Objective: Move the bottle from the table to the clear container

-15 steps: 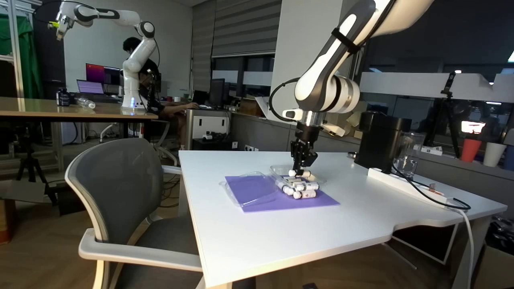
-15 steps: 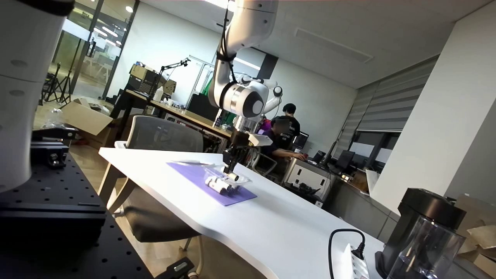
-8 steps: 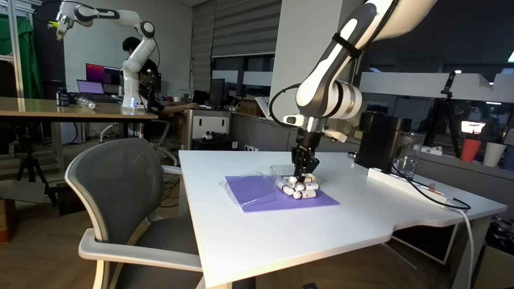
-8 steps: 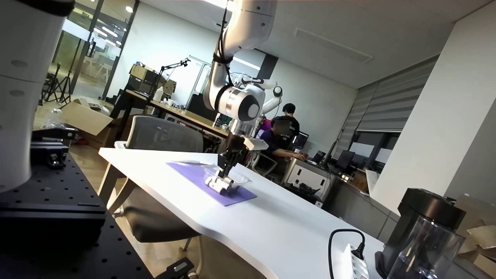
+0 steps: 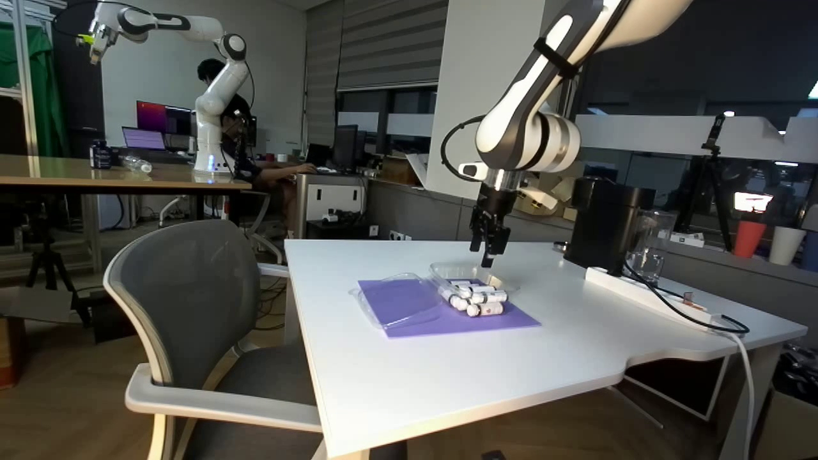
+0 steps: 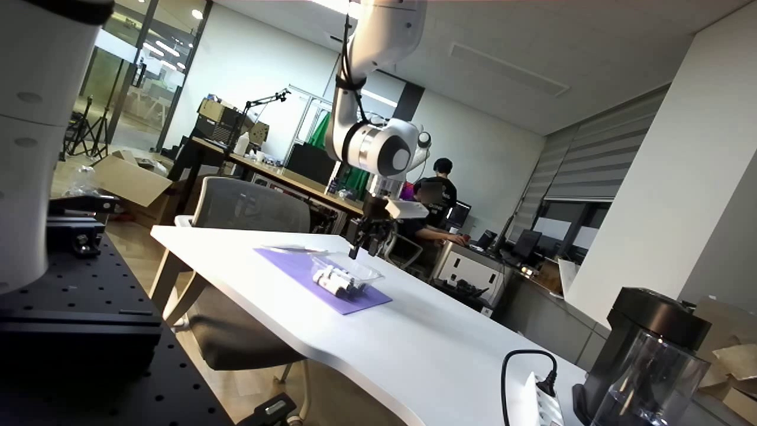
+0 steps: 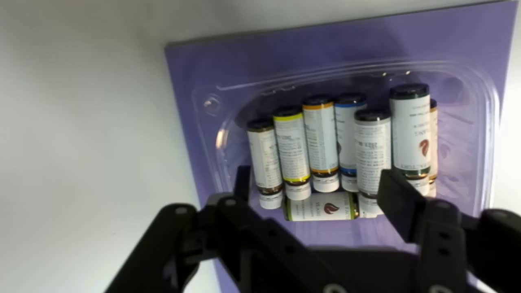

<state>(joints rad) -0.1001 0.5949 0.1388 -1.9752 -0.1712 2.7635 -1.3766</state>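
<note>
Several small white-labelled bottles lie in the clear container (image 7: 491,142), most of them side by side with white caps one way. Across their cap ends lies a bottle with green bands (image 7: 325,206). I cannot tell which one is the bottle let go last. Above the container my gripper (image 7: 315,185) hangs open, fingers apart and nothing between them. In both exterior views the gripper (image 5: 483,254) (image 6: 364,253) stands clear of the bottles (image 5: 487,309) (image 6: 332,279), up over the container's far side.
Under the container lies a flat purple mat (image 5: 524,321) on the white table (image 5: 447,383). A clear plastic lid (image 5: 390,306) rests beside the container, partly off the mat. A black machine (image 5: 604,217) and a power strip (image 5: 652,300) with cables stand toward the table's far edge.
My gripper held a bottle over the container, lowered it among the others, then opened and rose away from them. The bottle stays in the container.
</note>
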